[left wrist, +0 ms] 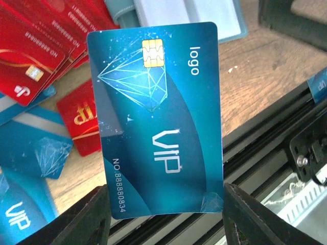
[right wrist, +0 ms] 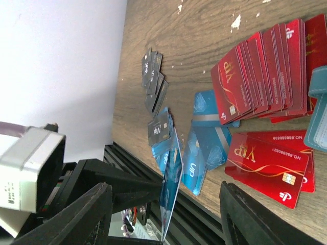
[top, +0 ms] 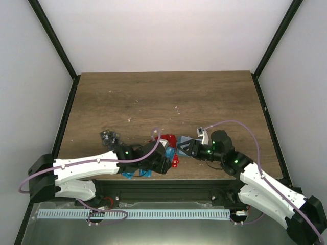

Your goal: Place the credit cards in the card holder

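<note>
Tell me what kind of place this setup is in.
Probably a robot test booth: a wooden table boxed in by plain white walls and black frame posts, with the left arm and right arm bolted at its near edge.

Wooden table (top: 163, 97), white walls (top: 163, 30)

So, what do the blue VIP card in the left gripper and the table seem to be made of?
The blue VIP card looks like glossy plastic: sharp print, gold chip, flat and stiff in the left gripper. The table looks like matt brown wood or wood-look laminate, with grain lines; I cannot tell which.
</note>
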Controlling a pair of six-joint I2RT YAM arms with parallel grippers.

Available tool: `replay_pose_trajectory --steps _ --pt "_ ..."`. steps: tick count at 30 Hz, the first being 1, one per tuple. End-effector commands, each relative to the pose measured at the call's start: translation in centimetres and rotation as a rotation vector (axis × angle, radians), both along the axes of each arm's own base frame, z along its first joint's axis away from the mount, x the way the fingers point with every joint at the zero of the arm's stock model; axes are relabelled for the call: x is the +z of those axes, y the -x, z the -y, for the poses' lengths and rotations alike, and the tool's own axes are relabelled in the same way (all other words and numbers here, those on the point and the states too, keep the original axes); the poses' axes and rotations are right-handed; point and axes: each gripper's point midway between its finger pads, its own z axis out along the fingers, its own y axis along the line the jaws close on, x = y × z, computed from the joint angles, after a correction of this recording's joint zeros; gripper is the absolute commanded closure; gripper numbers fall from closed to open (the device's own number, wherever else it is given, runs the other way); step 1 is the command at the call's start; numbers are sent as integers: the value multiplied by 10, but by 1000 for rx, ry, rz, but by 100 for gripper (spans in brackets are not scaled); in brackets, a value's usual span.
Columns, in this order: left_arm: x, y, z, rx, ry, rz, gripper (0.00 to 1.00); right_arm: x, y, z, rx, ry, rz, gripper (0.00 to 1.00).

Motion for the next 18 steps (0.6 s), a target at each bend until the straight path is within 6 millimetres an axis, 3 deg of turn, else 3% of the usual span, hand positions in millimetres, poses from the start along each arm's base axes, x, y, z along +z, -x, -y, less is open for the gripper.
replay_pose_trajectory --steps 1,8,18 --pt "17 -17 24 3 63 60 42 2 7 -2 19 -34 -14 41" --pt "16 -23 43 -11 77 58 42 -6 11 0 9 -43 -44 48" --pt "15 -29 59 -10 87 60 43 -18 13 0 -1 -50 -87 69"
